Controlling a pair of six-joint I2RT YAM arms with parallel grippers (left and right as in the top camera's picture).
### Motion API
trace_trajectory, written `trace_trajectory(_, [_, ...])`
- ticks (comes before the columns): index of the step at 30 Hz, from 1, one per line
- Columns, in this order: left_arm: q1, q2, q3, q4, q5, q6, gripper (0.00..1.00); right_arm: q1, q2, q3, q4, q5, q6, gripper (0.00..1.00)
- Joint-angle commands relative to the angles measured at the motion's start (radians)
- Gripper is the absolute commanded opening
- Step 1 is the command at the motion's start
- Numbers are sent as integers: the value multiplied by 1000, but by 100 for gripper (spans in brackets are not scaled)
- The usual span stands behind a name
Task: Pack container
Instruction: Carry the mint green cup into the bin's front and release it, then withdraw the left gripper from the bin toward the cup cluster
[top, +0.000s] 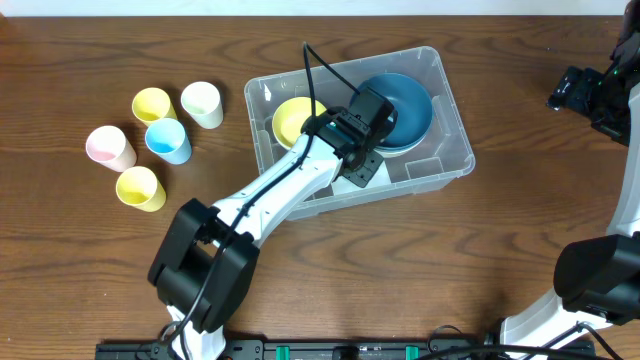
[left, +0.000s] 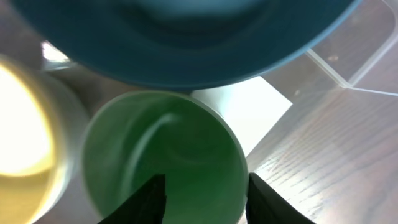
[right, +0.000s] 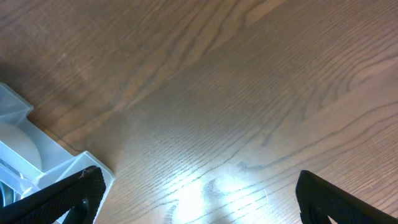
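**A:** Where is the container?

**B:** The clear plastic container (top: 455, 112) sits near the middle of the wooden counter (top: 80, 250), a little toward the far side and turned slightly askew. A blue bowl (top: 405, 100) lies at its right end and a yellow bowl (top: 290, 118) at its left end.

**A:** And the arms?

**B:** The left arm reaches in from the near edge. The left gripper (left: 206, 180) hangs low inside the container, over a green cup (left: 143, 143) that sits mouth up beside both bowls, close to the white label (left: 249, 115). Its jaws stand well apart. One finger is over the cup's mouth and the other is just outside the rim, so the cup's wall is between them but not pinched.

**A:** The other arm?

**B:** The right gripper (right: 199, 176) is at the far right of the counter, well apart from the container. It is spread wide and holds nothing, with bare wood beneath it.

**A:** Anything else?

**B:** Five cups cluster left of the container: a cream cup (top: 202, 104), a pink cup (top: 110, 147), a light blue cup (top: 168, 140), a far yellow cup (top: 153, 104) and a near yellow cup (top: 140, 188).
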Motion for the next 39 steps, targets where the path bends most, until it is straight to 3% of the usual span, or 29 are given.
trace_trajectory(1, [-1, -130, 32, 2, -79, 6, 49, -4, 2, -1, -1, 0, 14, 99])
trace_trajectory(5, [0, -250, 33, 16, -87, 6, 59, -4, 2, -1, -1, 0, 14, 99])
trace_trajectory(10, [0, -369, 33, -50, -87, -14, 61, -4, 2, -1, -1, 0, 14, 99])
trace_trajectory(17, [-1, -489, 33, -458, -14, -338, 61, -4, 2, -1, -1, 0, 14, 99])
trace_trajectory(23, [-1, -513, 27, -732, 37, -411, 60, -4, 2, -1, -1, 0, 14, 99])
trace_trajectory(32, [-1, -490, -146, -657, 37, -459, 60, -4, 2, -1, -1, 0, 14, 99])
trace_trajectory(39, [-1, -488, -323, -478, 37, -542, 60, -4, 2, -1, -1, 0, 14, 99])
